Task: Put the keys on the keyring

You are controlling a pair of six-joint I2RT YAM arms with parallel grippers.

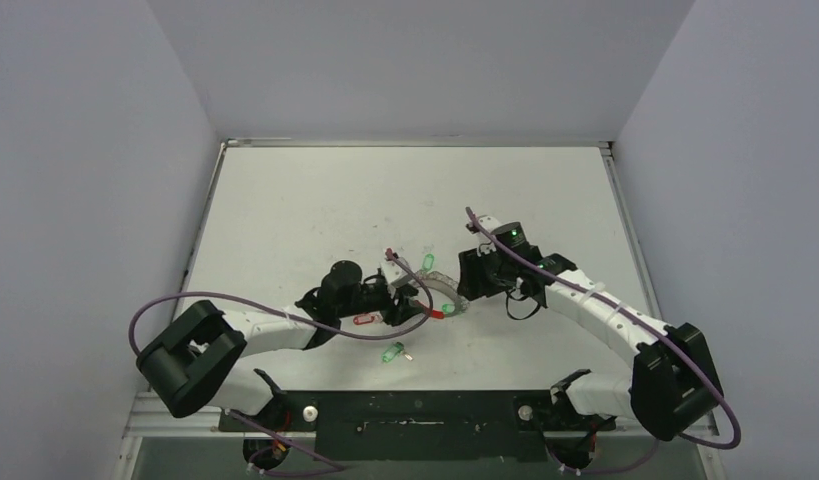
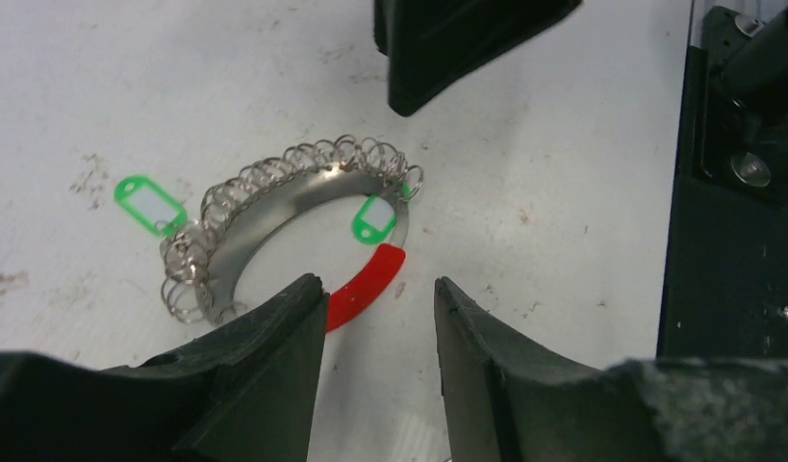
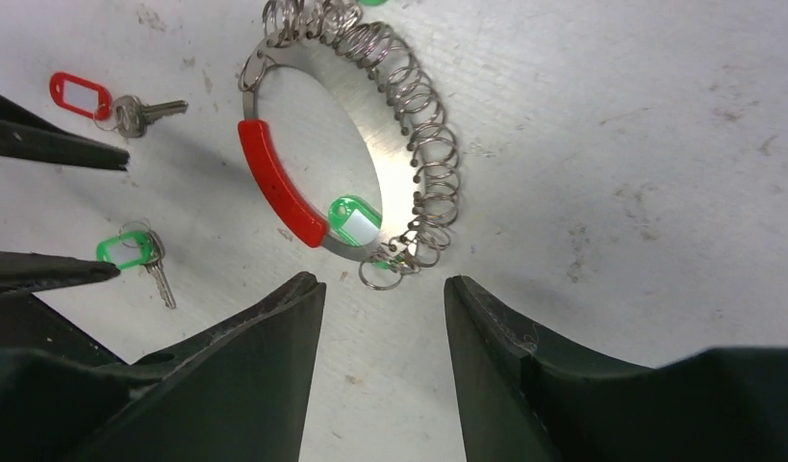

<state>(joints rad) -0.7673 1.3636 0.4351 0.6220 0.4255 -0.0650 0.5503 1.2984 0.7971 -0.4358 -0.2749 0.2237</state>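
The keyring (image 1: 443, 287) lies flat on the table between my two grippers, its red arc (image 2: 366, 286) on one side and a fringe of silvery loops (image 3: 430, 154) on the other. A green-tagged key (image 3: 353, 219) lies inside the ring by the end loops; I cannot tell if it is hooked on. Another green tag (image 2: 147, 202) lies just outside the loops. A red-tagged key (image 3: 115, 104) and a green-tagged key (image 3: 139, 252) lie loose beside the ring. My left gripper (image 2: 380, 289) is open and empty at the red arc. My right gripper (image 3: 382, 284) is open and empty at the loop end.
The black base plate (image 2: 726, 241) runs along the table's near edge behind the left gripper. White walls enclose the table on three sides. Purple cables (image 1: 185, 300) loop beside both arms. The white tabletop (image 1: 385, 190) is scuffed.
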